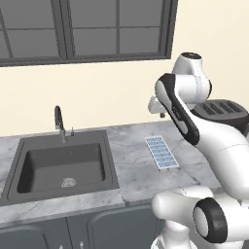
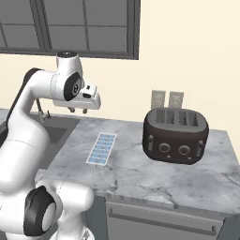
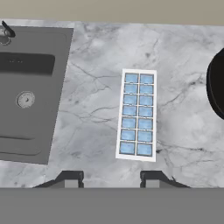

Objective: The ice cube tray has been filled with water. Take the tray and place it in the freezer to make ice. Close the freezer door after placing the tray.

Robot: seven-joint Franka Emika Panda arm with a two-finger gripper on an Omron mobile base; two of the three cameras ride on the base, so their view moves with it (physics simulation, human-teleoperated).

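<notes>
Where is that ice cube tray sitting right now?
The ice cube tray lies flat on the marble counter, between the sink and the dark toaster, untouched, with the hand above it.

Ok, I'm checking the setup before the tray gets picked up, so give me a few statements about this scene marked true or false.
1. The ice cube tray lies flat on the marble counter, between the sink and the toaster. True.
2. The tray is held in the fingers. False: the gripper hangs above the counter, apart from the tray.
3. The tray's cells hold pale blue water. True.
4. The tray sits inside the sink basin. False: it rests on the counter beside the sink.
5. The toaster is white. False: it is dark, with four slots on top.
</notes>
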